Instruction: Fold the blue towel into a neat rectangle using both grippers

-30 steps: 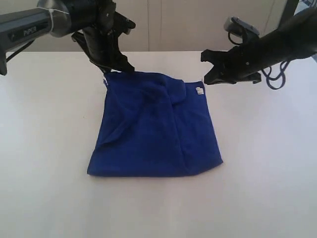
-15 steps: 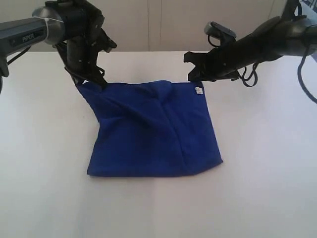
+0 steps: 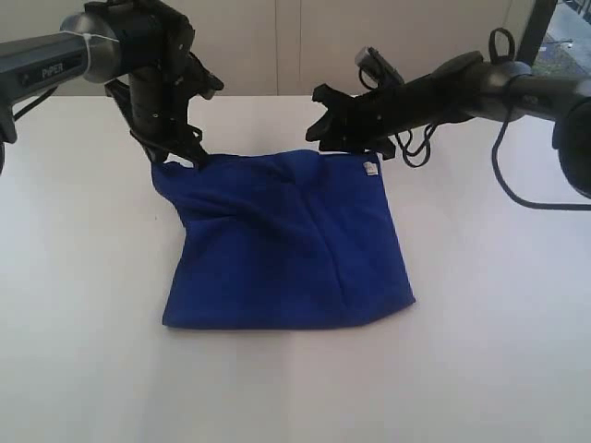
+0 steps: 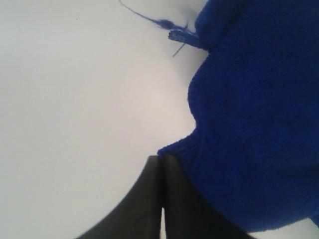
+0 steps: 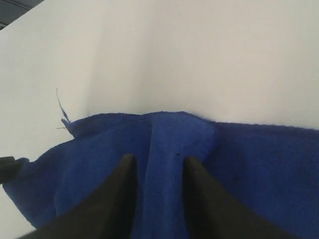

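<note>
Nearest on the plain white table, item one: a deep royal-blue microfibre towel is lying roughly square at centre, its near hem flat and diagonal creases running across its middle.

Far-left corner: the black jaw-like left gripper is pinching it, jaws pressed fully together on the cloth and the corner lifting slightly off the surface. A loose blue thread is trailing beside it.

Far edge, middle: the black right gripper is hovering with fingers parted, straddling a raised ridge of towel and gripping nothing.

Judgement: it is probably needing to close on the ridge about where it is, level with its partner, before the fold is drawn.

Markings: a small white tag, unreadable, is sitting at the far-right corner. White lettering "PIPER" is showing on the dark grey left arm.
</note>
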Controlling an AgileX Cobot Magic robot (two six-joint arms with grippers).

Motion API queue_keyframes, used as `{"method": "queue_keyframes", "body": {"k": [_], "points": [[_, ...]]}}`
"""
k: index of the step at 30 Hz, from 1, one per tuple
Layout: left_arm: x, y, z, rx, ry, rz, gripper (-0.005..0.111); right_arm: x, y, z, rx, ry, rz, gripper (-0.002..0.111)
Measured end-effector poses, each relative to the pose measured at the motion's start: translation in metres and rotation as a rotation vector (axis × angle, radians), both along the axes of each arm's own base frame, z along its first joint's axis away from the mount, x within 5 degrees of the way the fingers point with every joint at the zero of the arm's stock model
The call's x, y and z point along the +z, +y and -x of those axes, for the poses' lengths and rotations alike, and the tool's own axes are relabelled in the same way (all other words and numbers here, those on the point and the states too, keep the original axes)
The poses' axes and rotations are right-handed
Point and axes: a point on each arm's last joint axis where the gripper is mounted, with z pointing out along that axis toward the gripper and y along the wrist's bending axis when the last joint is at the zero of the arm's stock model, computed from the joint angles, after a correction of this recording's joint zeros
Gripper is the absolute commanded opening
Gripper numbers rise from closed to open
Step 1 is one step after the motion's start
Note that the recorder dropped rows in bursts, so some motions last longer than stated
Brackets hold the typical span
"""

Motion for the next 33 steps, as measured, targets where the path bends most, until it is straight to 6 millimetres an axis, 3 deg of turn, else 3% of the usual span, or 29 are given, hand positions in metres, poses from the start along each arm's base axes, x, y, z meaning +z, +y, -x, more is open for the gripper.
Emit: {"method": "queue_keyframes", "body": {"k": [13, 15, 20, 29, 33], "points": [[-0.001, -0.006, 0.000, -0.006, -0.003, 0.064, 0.000, -0.032, 0.001, -0.003, -0.072, 0.100, -0.089, 0.031], [-0.001, -0.006, 0.000, -0.006, -0.004, 0.066, 0.000, -0.031, 0.002, -0.004, -0.075, 0.087, -0.114, 0.026], [-0.001, -0.006, 0.000, -0.007, -0.002, 0.069, 0.000, -0.032, 0.002, -0.007, -0.076, 0.043, -0.126, 0.000], [-0.001, -0.006, 0.000, -0.007, -0.002, 0.069, 0.000, -0.032, -0.008, -0.011, -0.053, -0.055, -0.044, 0.000], [-0.001, -0.007, -0.001, -0.008, -0.003, 0.077, 0.000, -0.021, -0.022, -0.009, -0.006, -0.095, -0.015, 0.000]]}}
